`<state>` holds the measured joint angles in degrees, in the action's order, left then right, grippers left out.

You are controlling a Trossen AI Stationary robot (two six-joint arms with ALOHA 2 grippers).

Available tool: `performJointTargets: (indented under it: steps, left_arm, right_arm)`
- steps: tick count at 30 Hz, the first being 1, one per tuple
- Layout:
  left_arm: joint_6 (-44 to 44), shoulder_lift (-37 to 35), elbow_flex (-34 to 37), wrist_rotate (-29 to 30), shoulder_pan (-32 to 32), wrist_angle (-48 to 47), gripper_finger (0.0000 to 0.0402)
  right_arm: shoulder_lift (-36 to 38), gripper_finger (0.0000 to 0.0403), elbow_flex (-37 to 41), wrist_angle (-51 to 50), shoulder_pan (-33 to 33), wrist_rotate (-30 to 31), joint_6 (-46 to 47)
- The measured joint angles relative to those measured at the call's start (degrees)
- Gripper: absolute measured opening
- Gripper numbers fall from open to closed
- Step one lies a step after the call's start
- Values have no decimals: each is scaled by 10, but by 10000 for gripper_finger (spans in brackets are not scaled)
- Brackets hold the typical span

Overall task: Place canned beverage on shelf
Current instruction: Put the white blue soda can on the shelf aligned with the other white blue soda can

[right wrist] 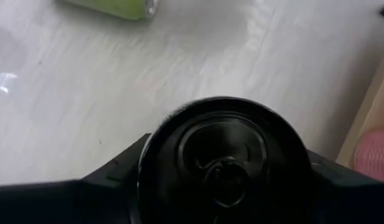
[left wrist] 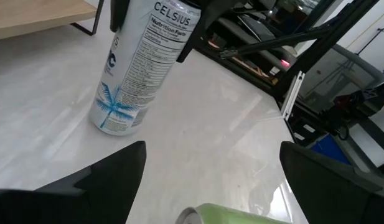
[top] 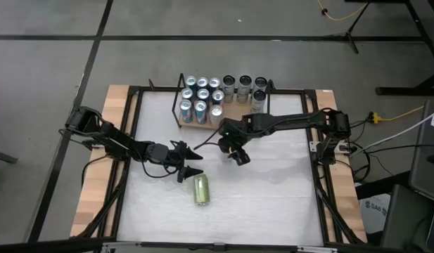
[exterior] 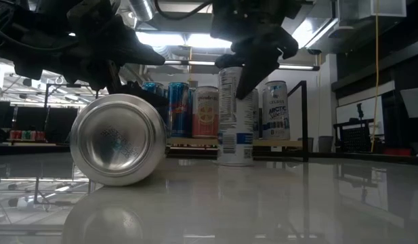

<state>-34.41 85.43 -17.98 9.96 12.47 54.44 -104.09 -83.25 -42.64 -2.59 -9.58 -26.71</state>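
Celsius can (left wrist: 137, 68) upright in right claw (top: 233, 151), axis vertical

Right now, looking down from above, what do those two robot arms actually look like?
Both are dark, nearly black, and built from slim jointed segments with thicker knuckles. The left arm ends in a left gripper with two pointed dark fingers. The right arm ends in a chunkier right gripper. Thin black cables trail from both arms' outer ends. No markings can be made out.

Left gripper (top: 192, 163) low over mid-table, fingers spread wide; right gripper (top: 236, 153) clamped, arm reaching inward.
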Motion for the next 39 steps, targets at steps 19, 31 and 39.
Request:
performJointTargets:
  steps: [19,31,39]
  left_arm:
    - [119,0,0,71,0,0,364]
    - [195,0,0,71,-1,0,364]
    - [215,0,0,70,-1,0,364]
  right_arm:
    - [1,253,0,-4,0,174,419]
    - [1,254,0,-36,33,281,781]
    - [1,254,-1,-89,85,291,922]
